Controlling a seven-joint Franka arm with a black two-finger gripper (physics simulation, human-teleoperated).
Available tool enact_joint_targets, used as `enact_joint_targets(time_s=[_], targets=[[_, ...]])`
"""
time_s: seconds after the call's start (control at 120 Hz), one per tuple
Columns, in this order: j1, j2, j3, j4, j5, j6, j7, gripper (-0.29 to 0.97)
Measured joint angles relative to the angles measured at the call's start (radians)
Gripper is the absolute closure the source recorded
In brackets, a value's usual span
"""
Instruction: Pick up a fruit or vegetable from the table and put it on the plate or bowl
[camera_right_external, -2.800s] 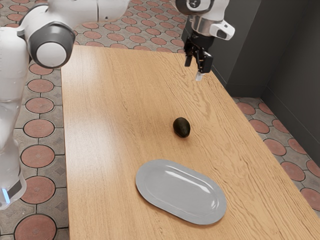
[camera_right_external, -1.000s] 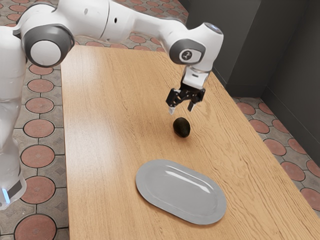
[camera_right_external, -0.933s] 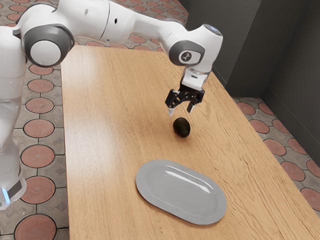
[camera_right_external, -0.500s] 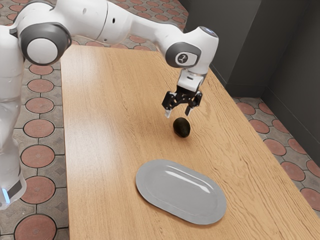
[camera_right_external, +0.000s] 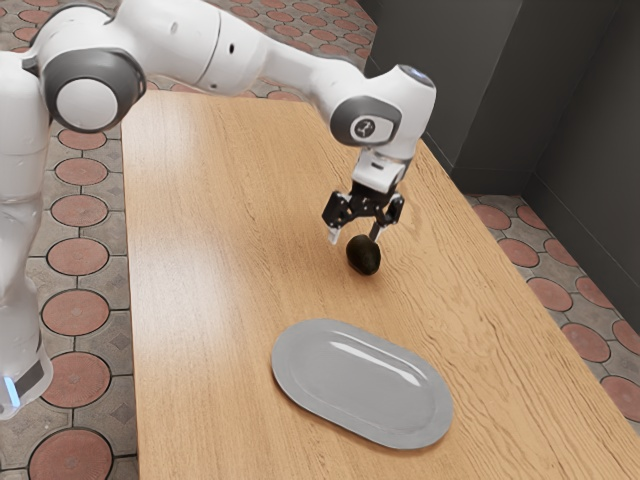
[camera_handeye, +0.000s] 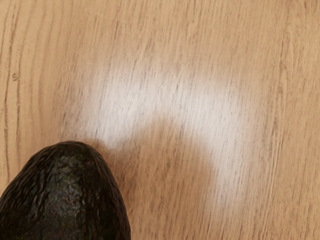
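Note:
A dark avocado (camera_right_external: 364, 256) lies on the wooden table (camera_right_external: 240, 200), a little beyond the oval grey plate (camera_right_external: 361, 381). My gripper (camera_right_external: 353, 237) hangs open just above the avocado, one fingertip on each side of its top, apart from it. In the wrist view the avocado (camera_handeye: 65, 195) bulks large and rough-skinned right under my hand, on bare wood.
The table's edge toward the exterior view's right runs well away from the avocado, with a dark wall (camera_right_external: 560, 90) and tiled floor (camera_right_external: 70, 260) beyond. Bare wood lies between avocado and plate.
My hand has come down from high above the far side of the table to just over the avocado, staying open. Avocado and plate have not moved.

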Motion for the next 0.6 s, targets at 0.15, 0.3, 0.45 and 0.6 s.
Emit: enact_joint_targets(time_s=[0.15, 0.3, 0.45, 0.6], targets=[[0.001, 0.0, 0.002, -0.004, -0.002, 0.014, 0.012, 0.01], [0.003, 0.003, 0.003, -0.012, -0.001, 0.041, 0.017, 0.01], [0.004, 0.032, 0.003, -0.019, -0.002, 0.092, 0.014, -0.01], [0.005, 0.048, 0.003, -0.02, -0.009, 0.146, 0.007, 0.0]])
